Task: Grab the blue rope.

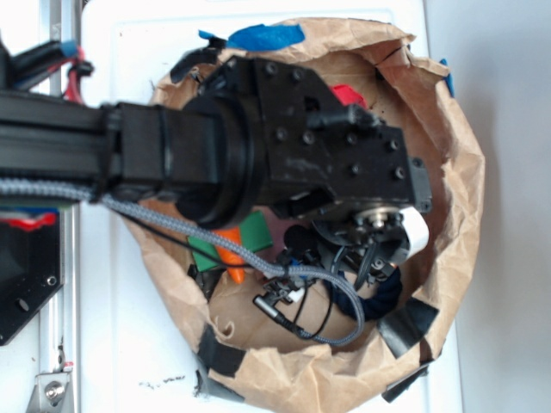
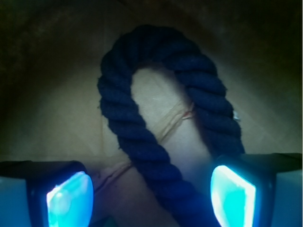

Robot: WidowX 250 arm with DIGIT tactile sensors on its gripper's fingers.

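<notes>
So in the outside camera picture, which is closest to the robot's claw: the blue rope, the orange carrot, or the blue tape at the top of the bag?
Measured from the gripper:
1. The blue rope, right beneath it, low in the paper bag.
2. The orange carrot, off to the picture's left, on the green piece.
3. The blue tape, up on the bag's top rim.

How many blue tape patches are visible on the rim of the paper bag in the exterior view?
2. One large blue tape patch sits on the top rim of the paper bag; a small blue patch shows at the upper right edge. The arm may hide others.
</notes>
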